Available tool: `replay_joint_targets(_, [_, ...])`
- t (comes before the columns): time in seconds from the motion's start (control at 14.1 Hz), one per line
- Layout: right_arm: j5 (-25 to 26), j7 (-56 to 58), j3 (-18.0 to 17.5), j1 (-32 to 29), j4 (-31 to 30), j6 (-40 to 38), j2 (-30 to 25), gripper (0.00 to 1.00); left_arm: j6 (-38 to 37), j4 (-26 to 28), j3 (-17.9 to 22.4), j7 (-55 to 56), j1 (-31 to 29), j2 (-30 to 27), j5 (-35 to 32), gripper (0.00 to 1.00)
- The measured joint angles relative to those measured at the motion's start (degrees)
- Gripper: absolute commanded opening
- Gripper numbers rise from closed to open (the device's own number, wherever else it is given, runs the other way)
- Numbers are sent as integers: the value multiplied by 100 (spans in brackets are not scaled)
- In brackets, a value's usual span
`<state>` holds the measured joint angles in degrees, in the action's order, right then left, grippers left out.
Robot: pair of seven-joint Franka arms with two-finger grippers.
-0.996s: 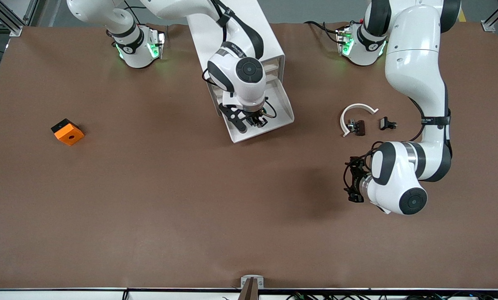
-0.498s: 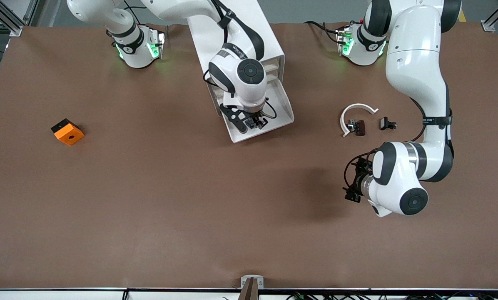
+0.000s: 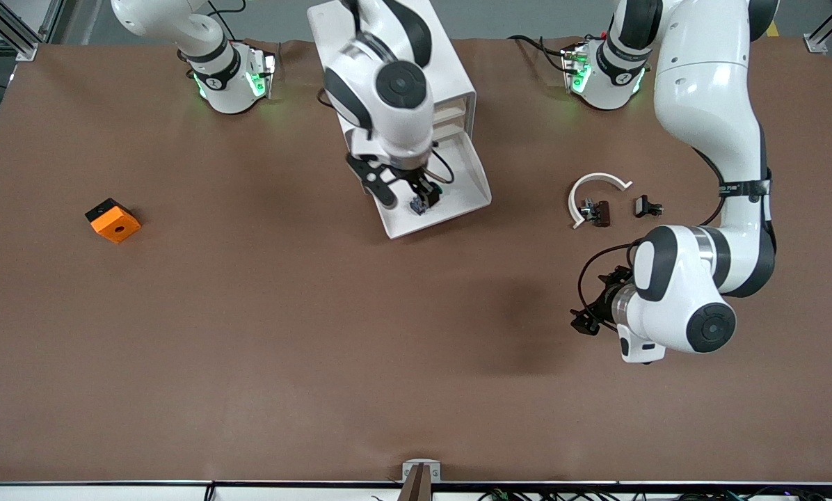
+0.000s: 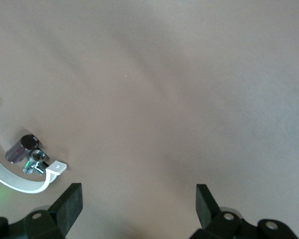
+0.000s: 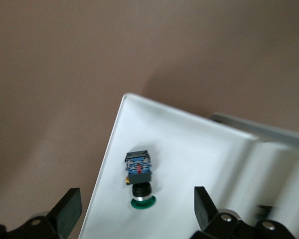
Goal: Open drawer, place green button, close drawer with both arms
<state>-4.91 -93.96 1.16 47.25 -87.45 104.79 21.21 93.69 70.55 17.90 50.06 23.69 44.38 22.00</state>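
Note:
The drawer point(image 3: 468, 195) stands pulled out of the white cabinet point(image 3: 451, 76), its white tray open to view. The button point(image 3: 418, 204) lies on its side in the tray near the front wall; the right wrist view shows its green cap, black barrel and bluish base point(image 5: 139, 177). My right gripper point(image 3: 403, 192) is open and empty above the button, clear of it, with the drawer tray point(image 5: 199, 164) under it. My left gripper point(image 3: 590, 316) is open and empty over bare table toward the left arm's end, its fingers point(image 4: 67, 204) wide apart.
A white arc with a small black clip point(image 3: 593, 207) and a second black clip point(image 3: 647, 206) lie on the table farther from the camera than my left gripper. An orange square block point(image 3: 113, 220) lies toward the right arm's end. The arc's end also shows in the left wrist view point(image 4: 35, 167).
My right gripper has let go of the button and risen from the drawer, leaving the button lying in the tray. My left gripper has risen a little and turned.

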Motion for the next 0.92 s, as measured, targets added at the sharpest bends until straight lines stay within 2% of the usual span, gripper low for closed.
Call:
replay_joint_targets(0.36, [-1, 2370, 35, -1075, -22, -1555, -1355, 100, 91, 229, -47, -1145, 97, -324, -155, 100])
replay_joint_targets(0.5, [0, 3576, 46, -1566, -172, -1797, -1738, 100, 600, 779, -215, -1321, 111, -684, -169, 100])
replay_joint_targets(0.71, [2, 5478, 67, -2500, -650, -1844, -2295, 100, 1610, 2027, -627, -1610, 156, -1321, -281, 100])
replay_joint_targets(0.92, [7, 7028, 76, -3425, -930, -1792, -2518, 100, 1865, 2502, -860, -1750, 512, -1514, -517, 100])
